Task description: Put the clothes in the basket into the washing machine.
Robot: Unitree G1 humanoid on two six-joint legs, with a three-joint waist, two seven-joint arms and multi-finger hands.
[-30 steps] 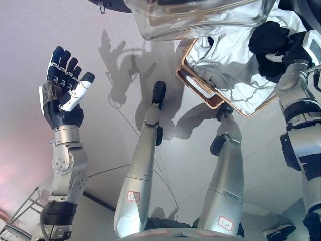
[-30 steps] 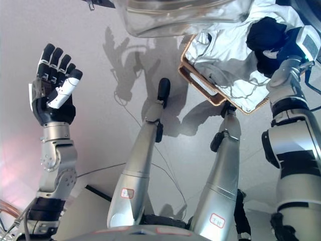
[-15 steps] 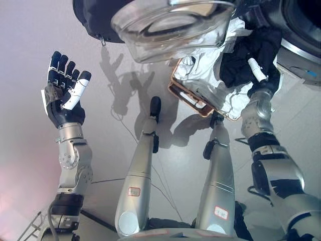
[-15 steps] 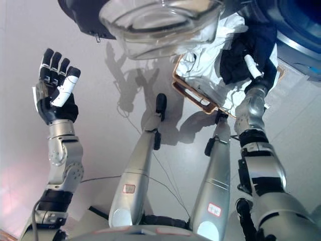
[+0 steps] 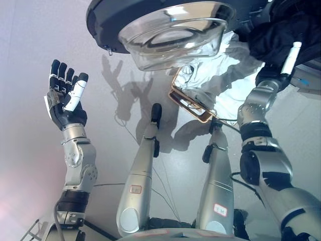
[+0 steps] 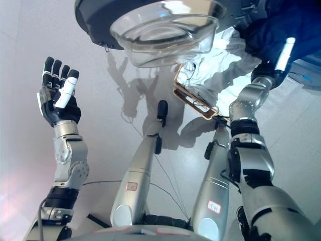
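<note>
A woven basket (image 5: pixel 186 103) stands on the floor ahead of me with white clothes (image 5: pixel 220 70) in it. My right hand (image 5: pixel 277 66) is raised at the upper right and is shut on a dark garment (image 5: pixel 283 35), held up above the basket at the washing machine's front. The machine's round door (image 5: pixel 170 27), with its glass bowl, hangs open over the basket's left side. My left hand (image 5: pixel 65 98) is open, fingers straight up, held in the air far to the left, and is empty.
The grey floor (image 5: pixel 30 45) spreads to the left and in front. The open door juts out above the basket and hides part of the white clothes.
My right hand has lifted the dark garment up out of the basket toward the machine. The camera has tilted up, so the door now fills the top. The left hand stays raised.
</note>
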